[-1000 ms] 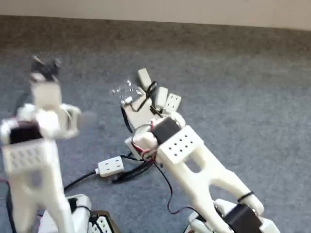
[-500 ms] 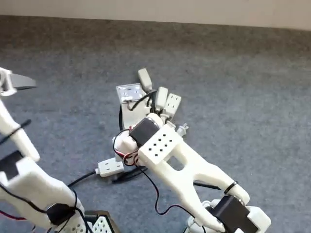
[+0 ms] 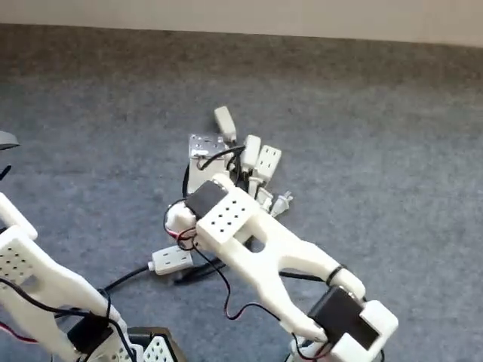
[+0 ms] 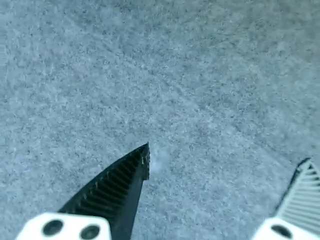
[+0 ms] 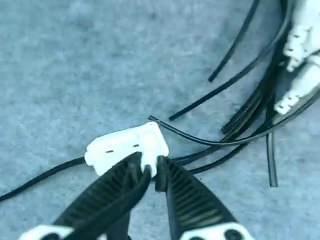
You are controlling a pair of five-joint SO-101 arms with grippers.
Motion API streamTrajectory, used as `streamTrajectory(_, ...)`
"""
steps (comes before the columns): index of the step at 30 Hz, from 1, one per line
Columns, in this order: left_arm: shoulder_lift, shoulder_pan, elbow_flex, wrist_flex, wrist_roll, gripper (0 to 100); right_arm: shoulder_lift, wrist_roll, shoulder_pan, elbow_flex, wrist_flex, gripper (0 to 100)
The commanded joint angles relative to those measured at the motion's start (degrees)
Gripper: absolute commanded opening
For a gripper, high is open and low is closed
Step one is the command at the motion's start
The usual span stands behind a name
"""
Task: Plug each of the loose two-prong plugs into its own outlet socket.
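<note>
**Right gripper's tips above the socket's edge, left one spread over bare carpet**

The white outlet socket (image 5: 122,145) lies flat on the grey carpet (image 4: 150,60) with its black cord trailing away. It sits below the tips of the right gripper (image 5: 152,172). The jaws are drawn almost together with a thin slit between them, and they hover above the socket's near edge. The loose plugs (image 5: 300,37) lie well off to one side among tangled black cords (image 5: 235,80). The left gripper (image 4: 223,160) hangs far from all this, jaws spread wide and holding nothing.
</note>
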Motion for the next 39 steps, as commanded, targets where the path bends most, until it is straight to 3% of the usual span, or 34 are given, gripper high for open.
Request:
streamTrajectory(1,1.0,-0.6,-4.0,-0.3,-0.2,42,-0.1,-0.8,-0.9,-5.8,2.4,0.7)
streamTrajectory(8,3.6,-0.8,-6.2,-0.3,-0.2,42,0.1,-0.8,-0.9,-11.9,6.9,0.8)
streamTrajectory(14,3.7,-0.8,-6.9,-0.3,-0.2,42,0.3,-0.8,-1.0,-10.2,6.9,0.9)
streamTrajectory(20,3.7,-0.8,-6.9,-0.3,-0.1,42,0.3,-0.6,-5.8,-7.4,6.5,0.9)
streamTrajectory(39,3.6,-0.9,-7.0,-0.4,-0.2,42,0.5,-0.3,-4.8,-6.7,6.5,0.9)
